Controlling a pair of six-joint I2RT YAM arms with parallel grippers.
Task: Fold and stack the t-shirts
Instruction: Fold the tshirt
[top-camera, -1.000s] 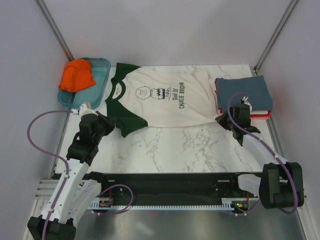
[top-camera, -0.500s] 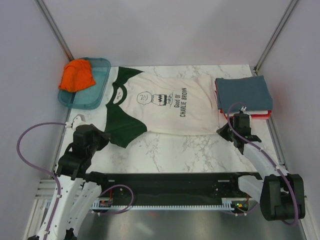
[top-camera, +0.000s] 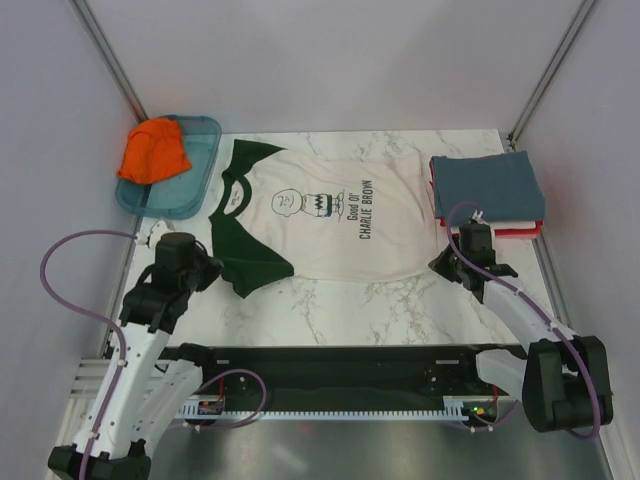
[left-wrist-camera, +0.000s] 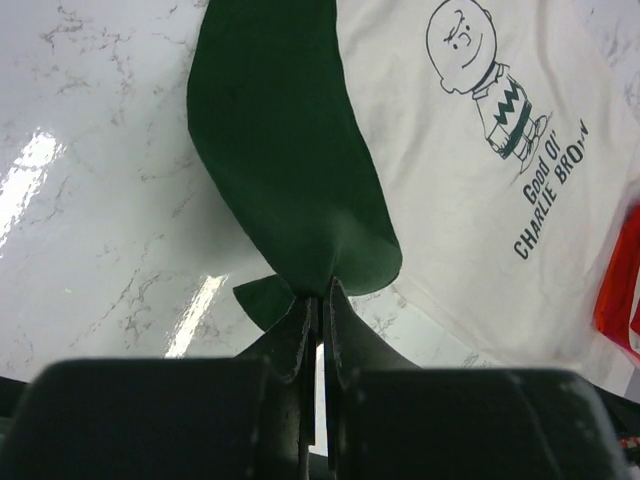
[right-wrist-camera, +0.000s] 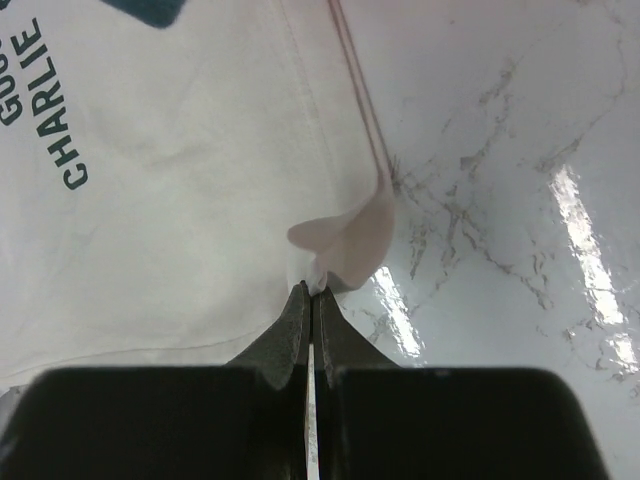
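Pinching dark green sleeve (left-wrist-camera: 280, 150) in left tool (left-wrist-camera: 318, 300), clamped shut. Spreading cream Charlie Brown t-shirt (top-camera: 330, 225) flat mid-bench (top-camera: 380, 295), print up. Clamping hem corner (right-wrist-camera: 340, 240) in right tool (right-wrist-camera: 310, 290). Probably next: lifting both ends together, folding near edge across, then stacking onto folded pile (top-camera: 487, 185) far right.

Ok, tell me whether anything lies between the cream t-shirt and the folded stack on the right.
Nothing visible does. The cream t-shirt lies right beside the folded stack, with no object between. The left gripper pinches its green sleeve, the right gripper its hem corner.
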